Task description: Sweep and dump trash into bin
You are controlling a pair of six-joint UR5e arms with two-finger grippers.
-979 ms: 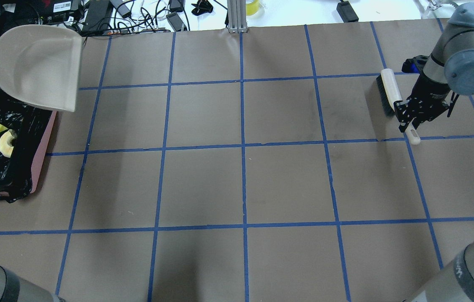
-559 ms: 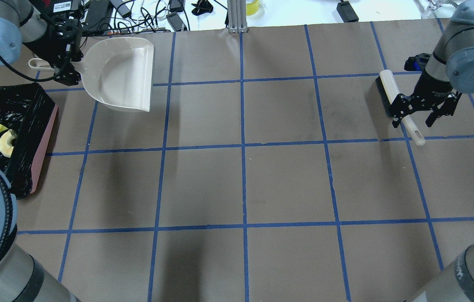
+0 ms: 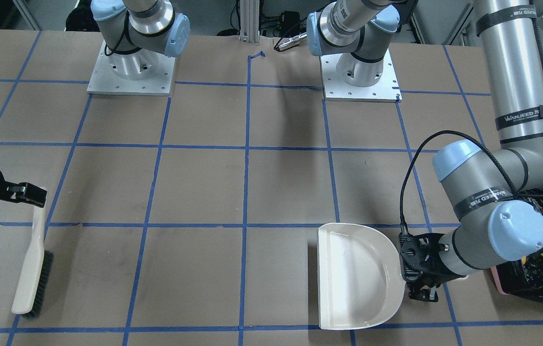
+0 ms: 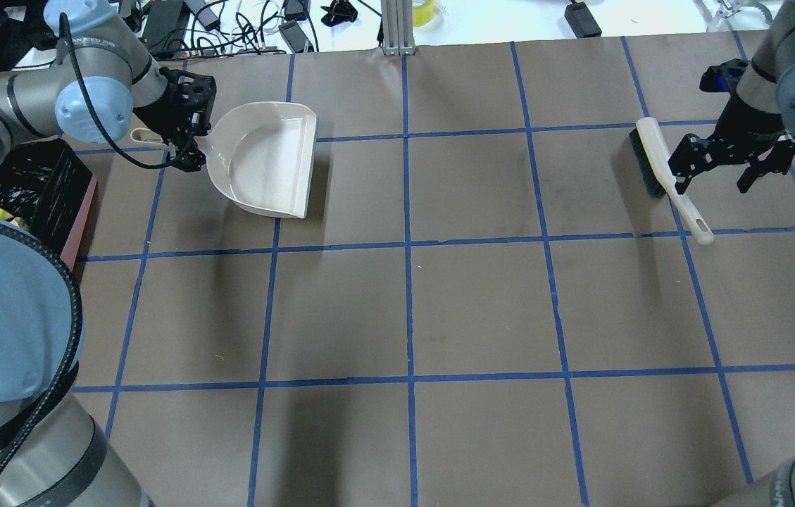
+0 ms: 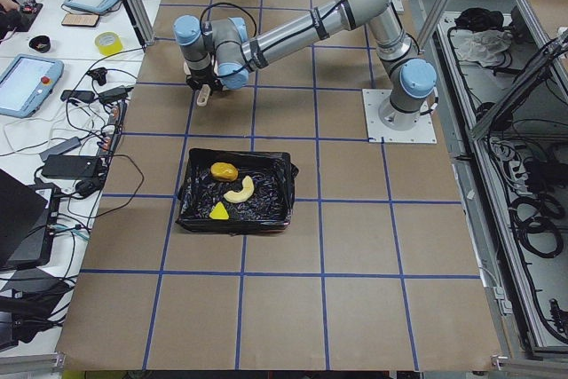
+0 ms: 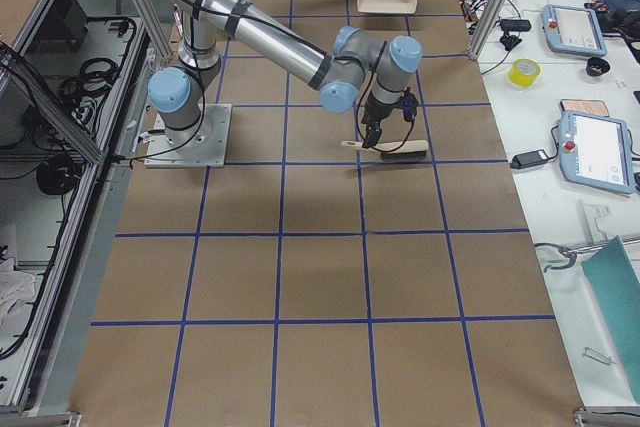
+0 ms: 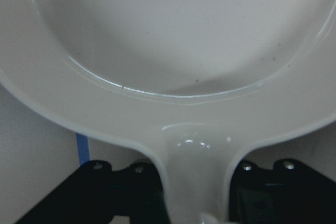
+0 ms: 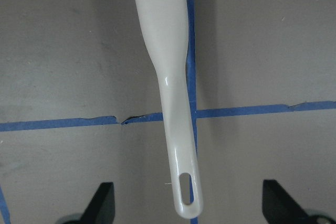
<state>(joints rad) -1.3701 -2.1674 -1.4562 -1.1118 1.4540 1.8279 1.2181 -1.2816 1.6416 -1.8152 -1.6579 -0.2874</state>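
The left claw (image 4: 188, 141) clamps the dustpan (image 4: 267, 158) by its handle, upper left; the right claw (image 4: 712, 184) gapes wide astride the brush handle (image 4: 689, 211).

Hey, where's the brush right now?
In the overhead view the brush lies on the table at the far right, on the robot's right side. Its handle end sits on a blue tape line, just under the open right gripper.
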